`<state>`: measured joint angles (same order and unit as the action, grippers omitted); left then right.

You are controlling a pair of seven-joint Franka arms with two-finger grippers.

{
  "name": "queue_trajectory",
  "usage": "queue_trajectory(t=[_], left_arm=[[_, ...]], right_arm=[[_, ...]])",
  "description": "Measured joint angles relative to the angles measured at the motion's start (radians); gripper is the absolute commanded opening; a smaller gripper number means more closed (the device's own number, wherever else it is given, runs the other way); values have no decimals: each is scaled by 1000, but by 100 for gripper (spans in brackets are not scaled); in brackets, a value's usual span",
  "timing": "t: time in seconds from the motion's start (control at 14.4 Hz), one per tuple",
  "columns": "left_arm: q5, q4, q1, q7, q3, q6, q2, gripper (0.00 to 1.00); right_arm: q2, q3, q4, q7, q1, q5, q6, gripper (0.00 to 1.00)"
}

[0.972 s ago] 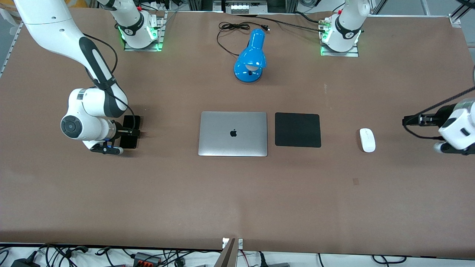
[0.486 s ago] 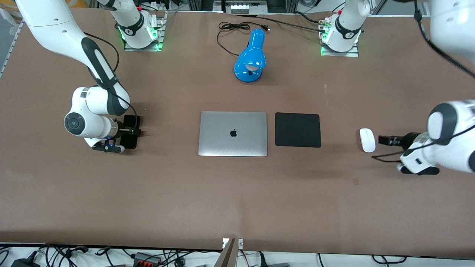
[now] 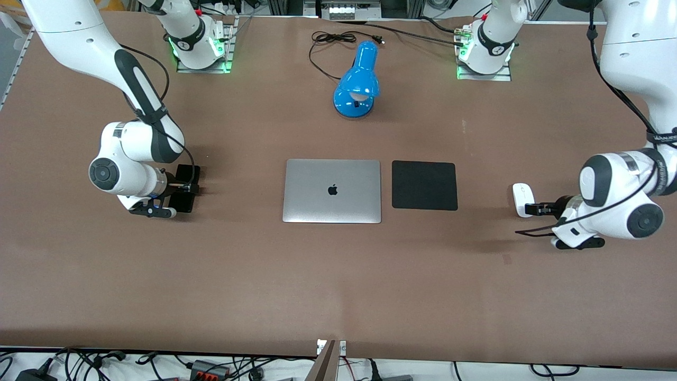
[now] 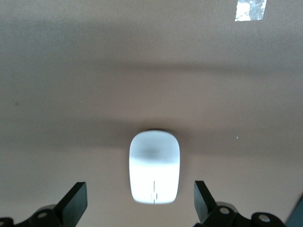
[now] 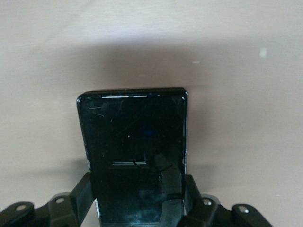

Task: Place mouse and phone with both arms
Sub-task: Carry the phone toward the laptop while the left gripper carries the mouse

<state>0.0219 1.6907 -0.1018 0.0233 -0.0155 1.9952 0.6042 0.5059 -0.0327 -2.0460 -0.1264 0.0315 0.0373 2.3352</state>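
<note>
Fingers of right gripper point(image 5: 137, 201) clamp phone point(image 5: 135, 151) edges for lifting, while left gripper point(image 4: 139, 203) is above mouse point(image 4: 154, 166), fingers spread.

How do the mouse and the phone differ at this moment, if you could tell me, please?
The mouse is white and oval; the phone is black, flat and rectangular. The mouse lies free below the open fingers of the left gripper, while the right gripper has its fingers against the phone's edges. The mouse lies toward the left arm's end of the table, the phone toward the right arm's end. Both are small and glossy.
</note>
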Motion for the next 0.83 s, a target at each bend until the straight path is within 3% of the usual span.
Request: queue_trajectory(t=[0.35, 0.49, 0.62, 0.83], left_arm=[[0, 257, 4, 1, 6, 335, -80, 99], [0, 343, 7, 6, 8, 467, -90, 95], [0, 414, 8, 16, 8, 597, -91, 38], [0, 451, 8, 22, 10, 657, -98, 28]], right_arm=[[3, -164, 5, -167, 18, 1, 25, 17], [10, -188, 13, -209, 74, 1, 51, 17], [20, -189, 28, -247, 115, 1, 52, 17], [47, -189, 43, -260, 122, 1, 63, 17]])
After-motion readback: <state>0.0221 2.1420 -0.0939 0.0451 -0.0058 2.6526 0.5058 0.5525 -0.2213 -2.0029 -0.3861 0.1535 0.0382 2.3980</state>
